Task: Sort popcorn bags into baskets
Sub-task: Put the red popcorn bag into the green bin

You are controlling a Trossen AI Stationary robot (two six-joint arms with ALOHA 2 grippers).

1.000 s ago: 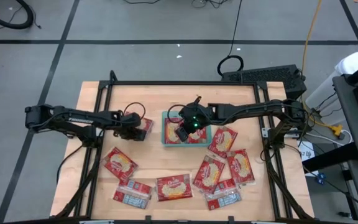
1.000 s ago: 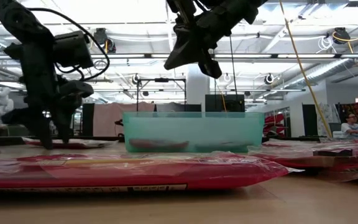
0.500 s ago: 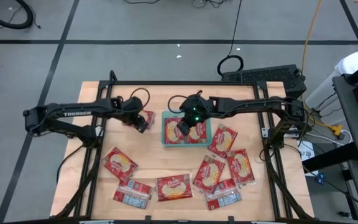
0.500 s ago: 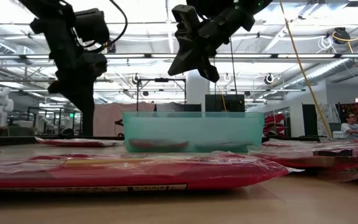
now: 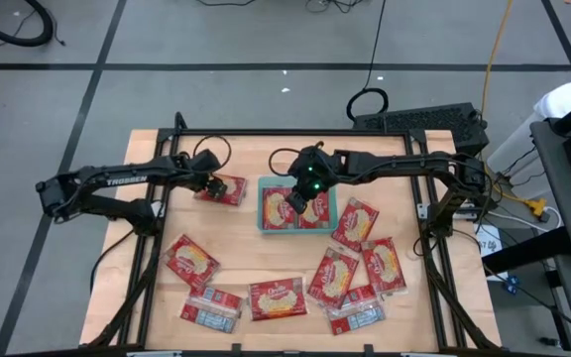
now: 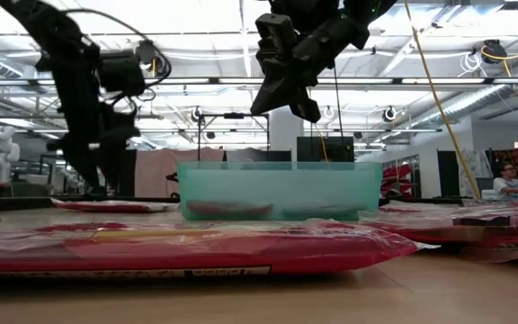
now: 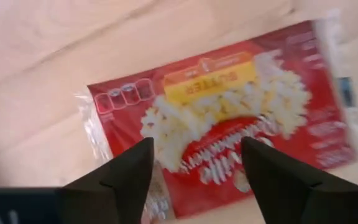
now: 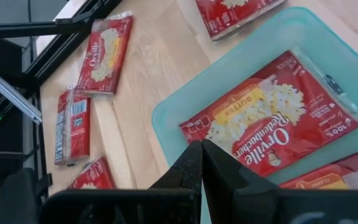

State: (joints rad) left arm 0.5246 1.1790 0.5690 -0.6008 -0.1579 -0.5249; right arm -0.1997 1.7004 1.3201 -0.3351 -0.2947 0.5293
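Many red popcorn bags point(image 5: 278, 298) across pale wooden table point(image 5: 246, 258); left jaws apart, empty, right jaws closed, empty.

Wooden table point(image 5: 246, 149), black keyboard point(image 5: 419, 123) behind it, yellow cable point(image 5: 494, 59) on the grey floor, seated person point(image 6: 509, 183) far off

One camera looks straight down on the whole surface point(image 5: 246, 248); another sits level at its edge. Both wrist cameras look closely down past their own jaws; high, low and right wrist views share the teal tray point(image 5: 264, 220).
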